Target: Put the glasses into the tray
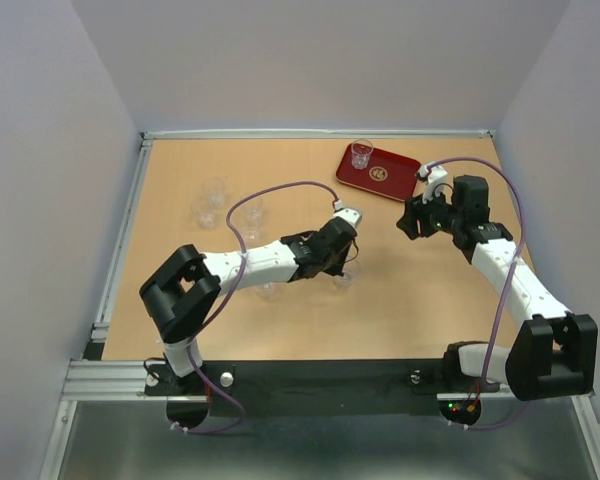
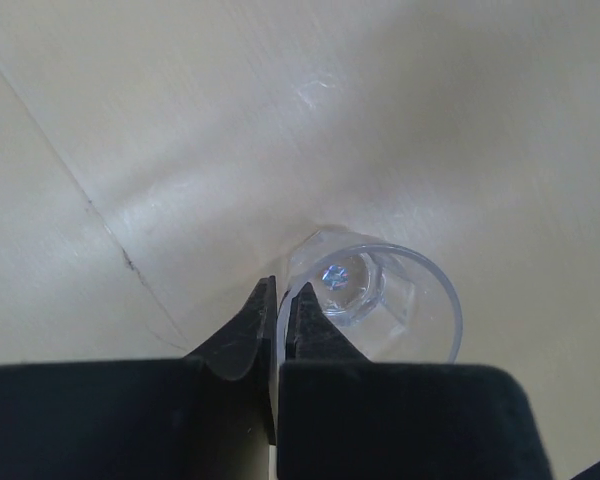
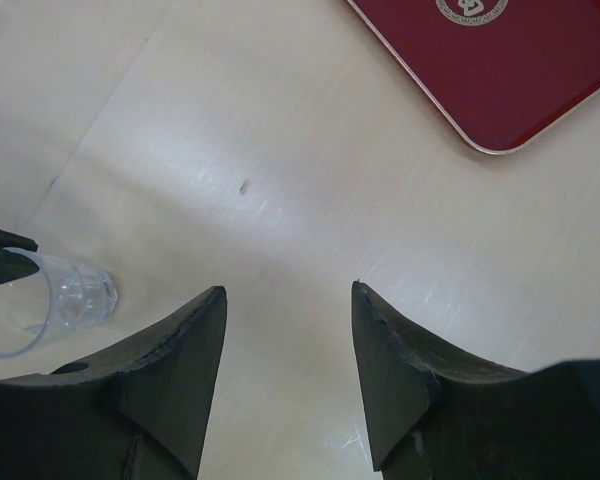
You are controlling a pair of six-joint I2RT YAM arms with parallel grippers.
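Pale wooden table. Left gripper pinched onto the wall of a glass, one finger inside, one outside. It stands upright, mouth up, axis vertical; judged rigid, slick, breakable, light. Tray lies well apart, far right. Right gripper half open, empty.

I count six glasses from above: one on the tray, three clustered at the far left of the table, one half hidden under my left arm, and one at my left gripper. They are clear and faint, so the cluster's number is my best reading. There is one tray, bearing one gold emblem. I have two arms and two grippers, the other being my right gripper, each with two fingers.
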